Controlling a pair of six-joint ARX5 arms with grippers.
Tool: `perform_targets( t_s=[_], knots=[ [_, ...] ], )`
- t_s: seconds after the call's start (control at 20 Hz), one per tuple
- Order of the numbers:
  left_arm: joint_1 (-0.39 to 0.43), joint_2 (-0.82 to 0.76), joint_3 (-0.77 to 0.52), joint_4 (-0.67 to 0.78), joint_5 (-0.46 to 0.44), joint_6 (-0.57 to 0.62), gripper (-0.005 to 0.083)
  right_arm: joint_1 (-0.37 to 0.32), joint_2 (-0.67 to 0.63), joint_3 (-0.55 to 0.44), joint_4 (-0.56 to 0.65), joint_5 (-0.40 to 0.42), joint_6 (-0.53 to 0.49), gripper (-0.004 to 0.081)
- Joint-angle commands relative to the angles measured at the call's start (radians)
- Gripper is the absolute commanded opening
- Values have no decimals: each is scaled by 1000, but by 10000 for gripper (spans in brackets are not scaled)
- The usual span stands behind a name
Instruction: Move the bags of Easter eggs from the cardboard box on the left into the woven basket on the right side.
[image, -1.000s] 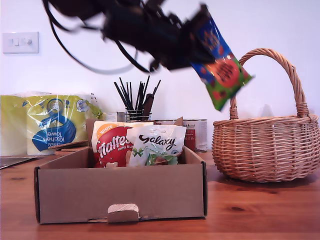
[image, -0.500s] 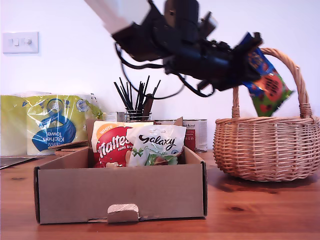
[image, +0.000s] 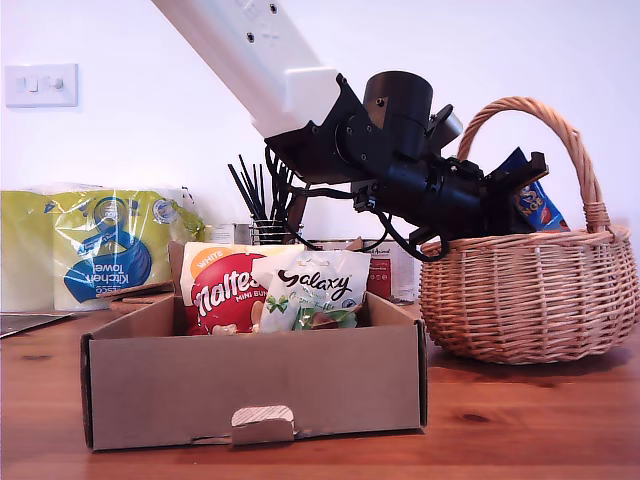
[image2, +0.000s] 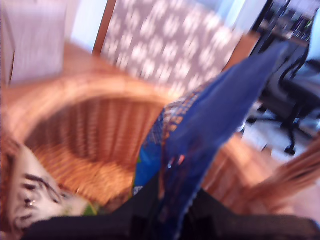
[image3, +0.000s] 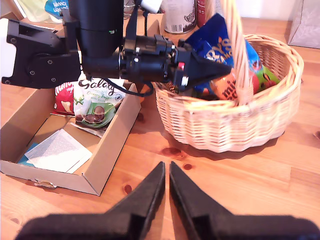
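Observation:
My first gripper is shut on the dark blue bag, which it holds inside the woven basket under the arched handle. The first wrist view shows the blue bag rising from the dark jaws over the basket's wicker floor, all blurred. Seen from the second wrist view, the same gripper reaches over the basket rim. The Maltesers bag and Galaxy bag stand upright in the cardboard box. My second gripper hovers shut and holds nothing, above the table in front of the basket.
A kitchen towel pack lies at the exterior view's left behind the box. A black wire pen holder and tins stand behind it. A white paper sheet lies on the box floor. The basket's tall handle arches over my first gripper.
My first arm swung toward the exterior view's right and came down, carrying the blue bag from high above the box into the basket. The box looks nudged slightly rightward.

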Motion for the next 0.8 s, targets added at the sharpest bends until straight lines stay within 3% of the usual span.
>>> perform_targets(
  t_s=[0.0, 0.05, 0.1, 0.3, 0.45, 0.65, 0.75],
  knots=[
    [-15, 8, 17, 6, 1, -9, 392, 6, -6, 15, 5, -3, -2, -12],
    [-16, 8, 29, 3, 1, -8, 494, 6, -6, 15, 5, -3, -2, -12],
    [-19, 8, 40, 3, 1, -6, 521, 6, -6, 15, 5, -3, -2, -13],
    [-18, 4, 109, -71, 12, 35, 511, 6, -6, 15, 5, -3, -2, -13],
    [-7, -24, 146, -202, 11, 124, 373, 6, -6, 15, 5, -3, -2, -13],
    [8, -98, 146, -392, -18, 253, 76, 6, -6, 15, 5, -3, -2, -13],
    [12, -137, 146, -475, -45, 314, 7, 6, -7, 15, 5, -3, -3, -12]
  ],
)
